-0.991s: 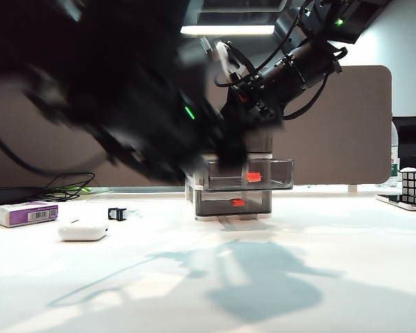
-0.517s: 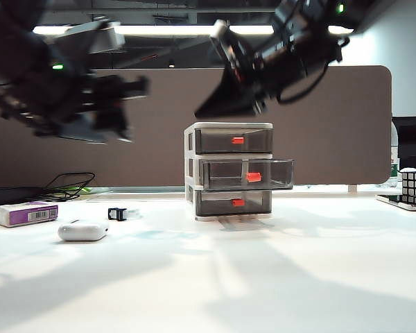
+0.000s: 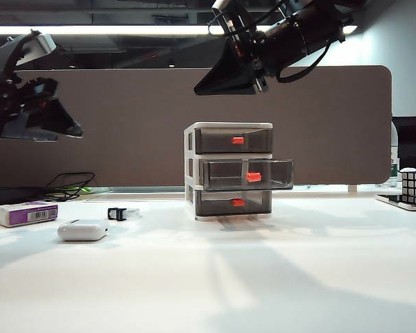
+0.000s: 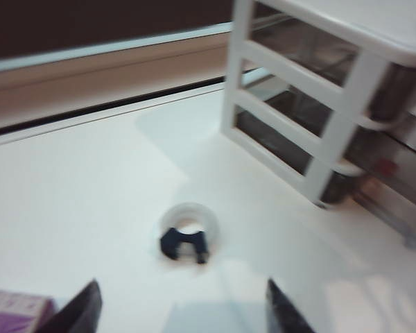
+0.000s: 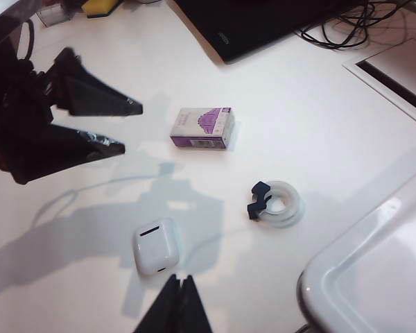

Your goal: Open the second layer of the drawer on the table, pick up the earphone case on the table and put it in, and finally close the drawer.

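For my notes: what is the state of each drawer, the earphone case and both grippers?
Top drawer: closed.
Second layer of the drawer: pulled open.
Bottom drawer: closed.
Earphone case: lying on the table, lid shut.
Left gripper: open, empty.
Right gripper: shut, empty.

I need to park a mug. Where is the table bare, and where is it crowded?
Bare: the table in front of the drawer. Crowded: the left, with the purple box, earphone case and black clip.

three drawers (image 3: 234,171); one earphone case (image 3: 82,230), one purple box (image 3: 26,214)
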Robot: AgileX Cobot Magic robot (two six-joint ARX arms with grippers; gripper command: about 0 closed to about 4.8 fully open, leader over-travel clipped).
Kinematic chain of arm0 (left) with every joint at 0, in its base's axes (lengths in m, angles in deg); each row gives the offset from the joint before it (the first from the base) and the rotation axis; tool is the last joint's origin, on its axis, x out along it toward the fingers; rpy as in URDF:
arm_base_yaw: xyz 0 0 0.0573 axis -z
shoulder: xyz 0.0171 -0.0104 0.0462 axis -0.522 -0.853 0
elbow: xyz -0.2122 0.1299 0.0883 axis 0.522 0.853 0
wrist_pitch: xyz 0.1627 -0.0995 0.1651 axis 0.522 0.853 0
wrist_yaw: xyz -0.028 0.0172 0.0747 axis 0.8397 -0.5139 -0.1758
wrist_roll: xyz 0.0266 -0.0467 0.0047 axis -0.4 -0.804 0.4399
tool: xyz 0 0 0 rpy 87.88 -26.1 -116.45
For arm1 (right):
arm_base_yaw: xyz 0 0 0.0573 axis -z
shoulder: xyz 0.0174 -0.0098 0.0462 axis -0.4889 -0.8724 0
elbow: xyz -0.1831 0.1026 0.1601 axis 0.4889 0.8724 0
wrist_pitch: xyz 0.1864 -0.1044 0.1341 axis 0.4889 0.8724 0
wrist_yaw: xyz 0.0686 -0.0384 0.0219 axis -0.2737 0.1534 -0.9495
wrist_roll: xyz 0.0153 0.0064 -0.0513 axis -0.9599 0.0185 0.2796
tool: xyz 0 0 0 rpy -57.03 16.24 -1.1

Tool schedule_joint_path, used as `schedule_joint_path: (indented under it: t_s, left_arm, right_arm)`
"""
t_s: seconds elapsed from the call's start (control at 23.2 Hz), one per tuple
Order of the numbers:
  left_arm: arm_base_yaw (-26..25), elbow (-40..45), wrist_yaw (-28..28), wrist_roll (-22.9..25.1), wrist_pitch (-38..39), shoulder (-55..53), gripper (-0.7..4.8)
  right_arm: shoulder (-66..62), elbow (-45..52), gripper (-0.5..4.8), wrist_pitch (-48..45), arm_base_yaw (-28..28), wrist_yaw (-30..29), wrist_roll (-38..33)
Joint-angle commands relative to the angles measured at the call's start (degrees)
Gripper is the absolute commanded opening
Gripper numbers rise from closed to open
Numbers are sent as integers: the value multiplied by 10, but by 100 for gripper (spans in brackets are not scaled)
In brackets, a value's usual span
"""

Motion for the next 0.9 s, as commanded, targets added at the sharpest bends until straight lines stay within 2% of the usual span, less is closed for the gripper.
schedule_joint_path:
  t_s: [0.04, 0.13, 0.34, 0.39, 0.56, 0.69, 0.78, 0.9]
  left_arm:
    - [2, 0, 67, 125, 27, -13, 315]
    - [2, 0, 70, 187, 57, -21, 313]
    - [-5, -1, 83, 258, 98, -59, 276]
    - [-8, -1, 109, 259, 104, -70, 270]
    - [-23, -11, 132, 272, 133, -93, 267]
    - [-43, -19, 188, 285, 139, -107, 267]
    - [-50, -29, 195, 293, 144, -120, 267]
    - [-60, -62, 204, 329, 193, -147, 264]
  right_arm:
    - [4, -3, -5, 2, -1, 0, -7]
    - [4, -3, -5, 7, 0, 2, -7]
    - [4, -2, -5, 19, 0, 2, -6]
    - [4, -2, -5, 24, 0, 3, -4]
    - [4, -2, -5, 30, 0, 4, -1]
    - [4, -2, -5, 38, 0, 4, 8]
    - [4, -2, -5, 41, 0, 4, 8]
    - [4, -2, -5, 48, 0, 4, 12]
